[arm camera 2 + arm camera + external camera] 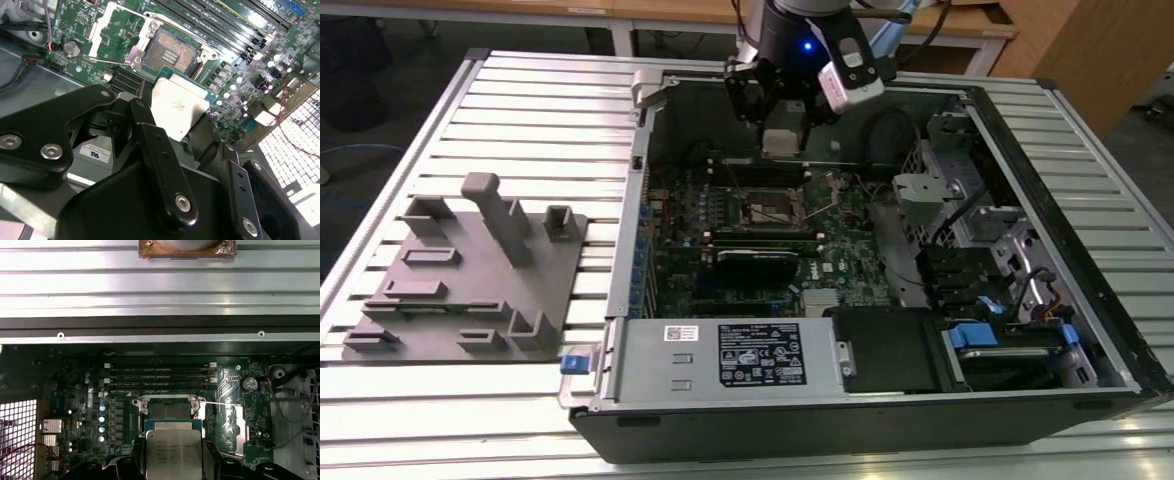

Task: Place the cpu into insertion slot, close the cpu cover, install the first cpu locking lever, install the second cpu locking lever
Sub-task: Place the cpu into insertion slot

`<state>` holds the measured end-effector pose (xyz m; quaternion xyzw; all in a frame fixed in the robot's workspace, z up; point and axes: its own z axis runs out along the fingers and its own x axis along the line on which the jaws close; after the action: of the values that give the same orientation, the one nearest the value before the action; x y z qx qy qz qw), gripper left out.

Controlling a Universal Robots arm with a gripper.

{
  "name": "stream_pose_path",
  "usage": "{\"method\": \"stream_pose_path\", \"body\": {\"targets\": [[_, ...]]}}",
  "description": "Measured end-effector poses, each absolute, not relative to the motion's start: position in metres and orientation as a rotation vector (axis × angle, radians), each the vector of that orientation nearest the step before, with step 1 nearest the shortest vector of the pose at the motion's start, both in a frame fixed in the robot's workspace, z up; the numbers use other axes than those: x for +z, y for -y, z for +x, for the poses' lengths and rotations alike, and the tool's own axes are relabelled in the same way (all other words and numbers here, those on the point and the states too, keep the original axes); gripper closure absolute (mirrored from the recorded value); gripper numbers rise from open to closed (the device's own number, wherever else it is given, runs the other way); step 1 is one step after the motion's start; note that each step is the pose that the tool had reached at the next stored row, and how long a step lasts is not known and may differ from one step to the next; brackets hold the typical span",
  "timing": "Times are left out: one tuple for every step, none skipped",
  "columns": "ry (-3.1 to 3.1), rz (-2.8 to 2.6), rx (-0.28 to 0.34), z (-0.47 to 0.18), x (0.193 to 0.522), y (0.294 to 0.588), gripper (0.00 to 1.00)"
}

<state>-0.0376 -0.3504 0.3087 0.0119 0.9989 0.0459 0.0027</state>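
**Claw [783, 146] holding cpu [177, 107] over open insertion slot [170, 52]**

Claw is pinching the cpu by two opposite edges, one black finger [145, 107] on each side, metal lid facing the wrist cameras. Same grip in the first wrist view: cpu [172, 452] between the fingers, claw [173, 462] closed on it.

In the exterior view the claw hangs inside the open computer case [854, 420], near its far wall, above the green motherboard [720, 270] and clear of it. Cpu is not seated; it's in the air, on the claw side of the insertion slot [170, 410].

Slot is bare, dark contact field visible in both wrist views. The cpu cover [102, 27] is swung open and lies beside the slot. A thin wire locking lever [222, 402] is unlatched and sticks out sideways from the slot frame; it also shows as a thin line in the second wrist view [107, 60].

Memory sticks [160, 377] run in a row just beyond the slot.

Case lies on its side on the slatted metal table [520, 100]. Grey fixture plate [467, 290] sits on the table, on the exterior view's left of the case, well apart from the claw.
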Motion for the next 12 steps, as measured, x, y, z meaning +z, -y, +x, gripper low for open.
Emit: {"method": "stream_pose_path", "body": {"targets": [[-3.133,0.037,0.144,-0.0376,0.3084,0.3504,0.46],[-3.133,0.037,0.144,-0.0376,0.308,0.3504,0.46],[-3.133,0.037,0.144,-0.0376,0.3077,0.3504,0.46],[-3.133,0.037,0.144,-0.0376,0.3075,0.3504,0.46],[-3.133,0.037,0.144,-0.0376,0.3073,0.3504,0.46],[-3.133,0.037,0.144,-0.0376,0.3071,0.3504,0.46],[-3.133,0.037,0.144,-0.0376,0.307,0.3504,0.46],[-3.133,0.037,0.144,-0.0376,0.3069,0.3504,0.46],[-3.133,0.037,0.144,-0.0376,0.3069,0.3504,0.46],[-3.133,0.037,0.144,-0.0376,0.3068,0.3504,0.46],[-3.133,0.037,0.144,-0.0376,0.3066,0.3504,0.46],[-3.133,0.037,0.144,-0.0376,0.3063,0.3504,0.46]]}}
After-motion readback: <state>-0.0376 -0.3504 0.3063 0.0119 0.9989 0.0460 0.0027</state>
